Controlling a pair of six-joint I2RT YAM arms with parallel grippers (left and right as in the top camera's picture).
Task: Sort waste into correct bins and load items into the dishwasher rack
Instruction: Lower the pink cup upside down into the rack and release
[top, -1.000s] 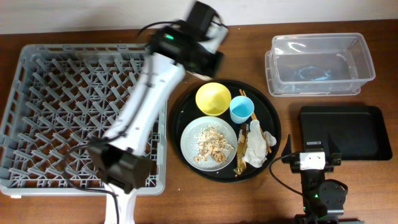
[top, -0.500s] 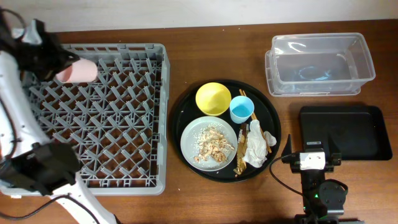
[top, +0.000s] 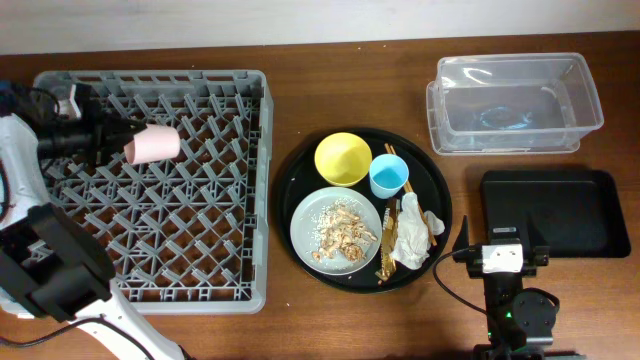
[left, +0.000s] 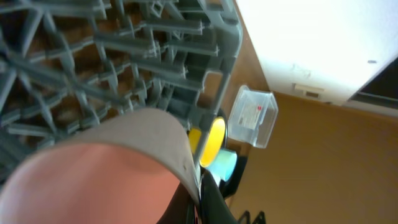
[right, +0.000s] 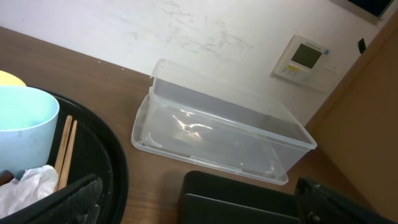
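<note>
My left gripper (top: 118, 145) is shut on the rim of the small pink cup (top: 155, 145) and holds it on its side over the back middle part of the grey dishwasher rack (top: 150, 280); the cup fills the lower left of the left wrist view (left: 93, 180). On the round black tray (top: 435, 185) sit the yellow bowl (top: 342, 158), the light-blue cup (top: 388, 176), the pale plate (top: 305, 225) with food scraps (top: 340, 230), the white napkin (top: 408, 238), the chopsticks (top: 432, 222) and the gold-brown wrapper (top: 384, 265). My right gripper (right: 199, 205) is open and empty, near the table's front right.
The clear plastic tub (top: 515, 100) stands at the back right, and also shows in the right wrist view (right: 217, 134). The shallow black rectangular tray (top: 555, 212) lies in front of it, by my right gripper.
My left arm swung from the round tray to the rack's back part with the pink cup, then shifted it a little right and nearer. The right arm has not moved.
</note>
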